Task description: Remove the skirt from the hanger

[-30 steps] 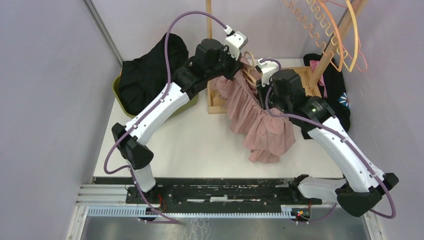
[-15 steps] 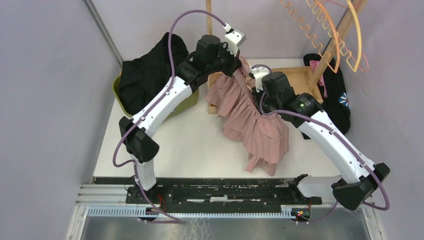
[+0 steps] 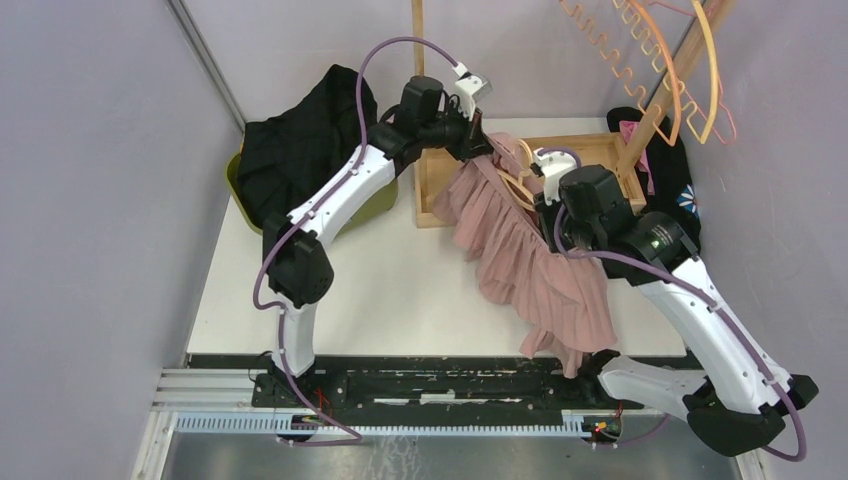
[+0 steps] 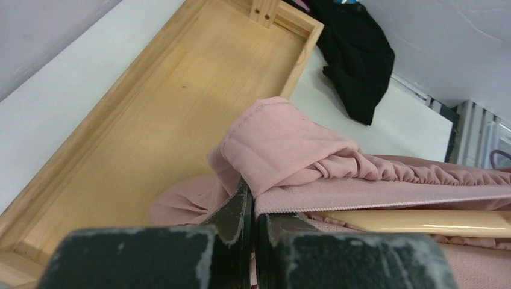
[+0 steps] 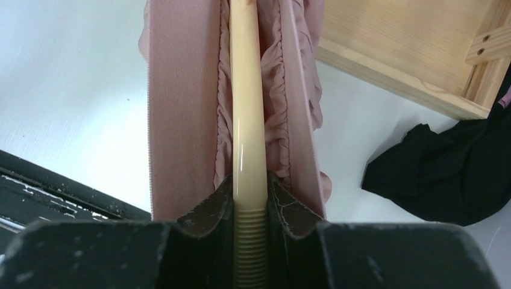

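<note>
The pink pleated skirt (image 3: 530, 275) hangs stretched between my two grippers, its hem trailing down to the table's near edge. Over the wooden tray, my left gripper (image 3: 480, 150) is shut on the skirt's waistband (image 4: 283, 150), the jaws (image 4: 253, 201) pinched tight on the pink cloth. The cream hanger (image 3: 520, 185) still runs inside the elastic waistband; its bar (image 4: 416, 221) shows just below the band. My right gripper (image 3: 552, 222) is shut on that hanger bar (image 5: 248, 120), with the skirt (image 5: 181, 108) gathered on both sides of it.
A wooden tray (image 3: 600, 150) with an upright post stands at the back centre. A green bin (image 3: 375, 205) with a black garment (image 3: 300, 150) sits at the back left. Orange hangers (image 3: 680, 70) hang at the top right above dark clothes (image 3: 670, 180).
My right arm has pulled the hanger toward the near right, and the skirt now stretches longer, down to the front edge. The left gripper has moved lower, still holding the waistband.
</note>
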You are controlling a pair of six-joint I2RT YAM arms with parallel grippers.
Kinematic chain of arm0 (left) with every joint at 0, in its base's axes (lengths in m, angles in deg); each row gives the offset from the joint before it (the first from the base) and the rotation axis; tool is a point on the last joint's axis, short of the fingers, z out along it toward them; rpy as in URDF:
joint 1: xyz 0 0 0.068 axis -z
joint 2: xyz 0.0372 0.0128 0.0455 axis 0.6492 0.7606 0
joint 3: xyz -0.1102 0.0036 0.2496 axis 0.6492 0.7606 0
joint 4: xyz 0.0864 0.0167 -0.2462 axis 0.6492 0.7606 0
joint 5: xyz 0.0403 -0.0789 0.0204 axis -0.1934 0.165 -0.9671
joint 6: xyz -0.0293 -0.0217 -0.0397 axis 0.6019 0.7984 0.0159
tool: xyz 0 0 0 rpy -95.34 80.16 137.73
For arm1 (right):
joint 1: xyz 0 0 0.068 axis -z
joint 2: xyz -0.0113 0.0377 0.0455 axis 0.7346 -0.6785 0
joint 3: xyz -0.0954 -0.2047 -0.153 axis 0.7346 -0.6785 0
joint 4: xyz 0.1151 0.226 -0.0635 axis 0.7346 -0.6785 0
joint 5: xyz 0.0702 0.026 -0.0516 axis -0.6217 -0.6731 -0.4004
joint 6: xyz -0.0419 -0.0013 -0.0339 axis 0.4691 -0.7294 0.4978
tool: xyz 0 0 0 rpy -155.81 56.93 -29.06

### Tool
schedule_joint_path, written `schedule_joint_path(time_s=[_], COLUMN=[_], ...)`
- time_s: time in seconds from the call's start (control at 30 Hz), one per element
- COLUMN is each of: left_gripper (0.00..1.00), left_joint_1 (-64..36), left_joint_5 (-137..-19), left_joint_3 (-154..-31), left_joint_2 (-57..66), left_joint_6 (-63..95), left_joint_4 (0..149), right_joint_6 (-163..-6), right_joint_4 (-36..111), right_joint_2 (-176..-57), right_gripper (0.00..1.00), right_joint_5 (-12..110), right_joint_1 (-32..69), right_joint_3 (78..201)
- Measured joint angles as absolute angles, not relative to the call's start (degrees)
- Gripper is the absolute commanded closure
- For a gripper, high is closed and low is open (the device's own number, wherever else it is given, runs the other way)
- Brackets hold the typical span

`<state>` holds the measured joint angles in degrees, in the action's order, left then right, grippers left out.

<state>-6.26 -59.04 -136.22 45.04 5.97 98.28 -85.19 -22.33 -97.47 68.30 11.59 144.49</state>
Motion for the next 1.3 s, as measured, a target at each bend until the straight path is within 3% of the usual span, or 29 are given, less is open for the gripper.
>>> schedule_joint_path(time_s=[1.3], left_gripper=[0.97], left_joint_1=[-13.6], left_joint_5=[-33.7], left_joint_3=[-127.7], left_joint_2=[46.7], left_joint_6=[6.1], left_joint_4=[90.5], right_joint_6=[-83.7], right_joint_4=[-39.4], right_joint_2=[-95.1], right_gripper=[0.99], right_joint_5=[65.7], right_joint_1=[11.3], right_joint_3=[161.6])
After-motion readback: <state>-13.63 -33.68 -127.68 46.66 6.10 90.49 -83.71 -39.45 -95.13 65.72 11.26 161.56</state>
